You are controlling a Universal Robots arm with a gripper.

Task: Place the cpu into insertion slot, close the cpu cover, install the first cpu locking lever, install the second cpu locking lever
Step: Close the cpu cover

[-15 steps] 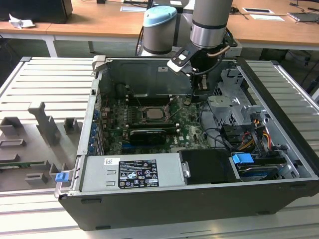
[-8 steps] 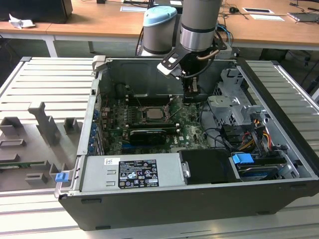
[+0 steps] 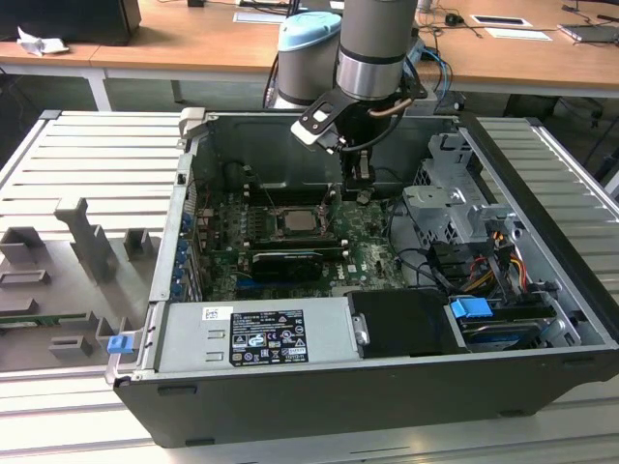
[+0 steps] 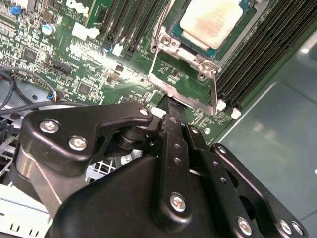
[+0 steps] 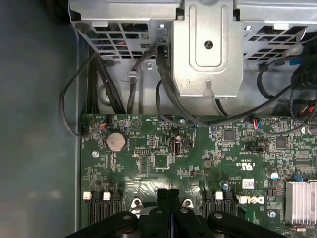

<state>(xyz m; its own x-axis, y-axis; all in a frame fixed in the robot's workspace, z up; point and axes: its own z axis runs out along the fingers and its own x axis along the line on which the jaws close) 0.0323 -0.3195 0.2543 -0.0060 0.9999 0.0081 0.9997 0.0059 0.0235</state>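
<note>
Jaws closed nr cpu cover (image 4: 213,91), cpu (image 4: 208,22) seated

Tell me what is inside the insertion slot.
The cpu lies in the insertion slot, pale metal top upward. It covers the slot's pins, so they cannot be seen. The cpu cover stands open, not over the chip.

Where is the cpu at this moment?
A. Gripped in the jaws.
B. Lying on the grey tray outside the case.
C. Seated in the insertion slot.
C: the cpu lies pale face up in the insertion slot, apart from the gripper.
</note>
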